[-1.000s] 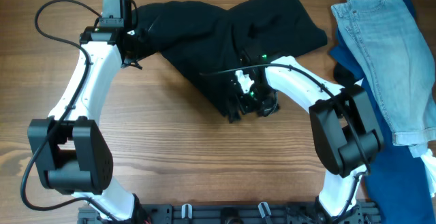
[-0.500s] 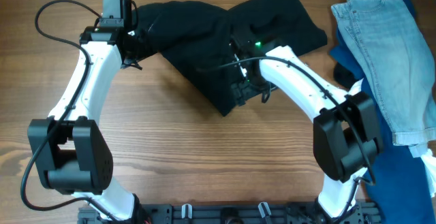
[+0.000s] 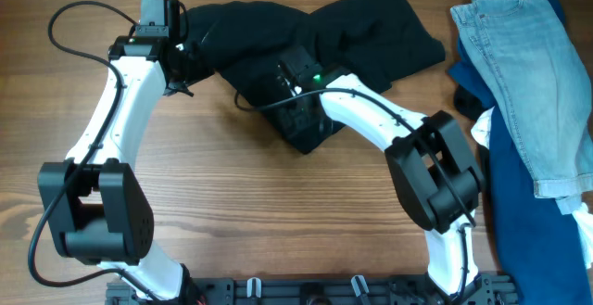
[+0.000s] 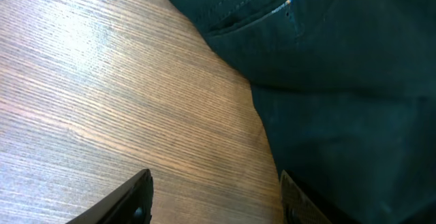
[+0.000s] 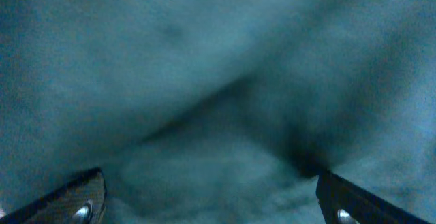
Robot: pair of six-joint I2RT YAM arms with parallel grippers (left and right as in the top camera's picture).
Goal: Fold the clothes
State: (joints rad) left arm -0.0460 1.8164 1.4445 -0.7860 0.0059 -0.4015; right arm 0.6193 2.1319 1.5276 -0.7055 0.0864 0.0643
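The black garment point(image 3: 361, 27) lies bunched at 12 o'clock on the table point(image 3: 241, 203). The right gripper point(image 5: 211, 207), jaws spread wide, hovers over its 6 o'clock corner. The left gripper point(image 4: 214, 198), jaws apart on nothing, sits at its 9 o'clock edge. Folding seems barely begun: next, pinch an edge.

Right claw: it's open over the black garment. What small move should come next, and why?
Probably lower the right claw and close it on the black garment. It stands wide open with only fabric in front of it, and it has nothing gripped yet.
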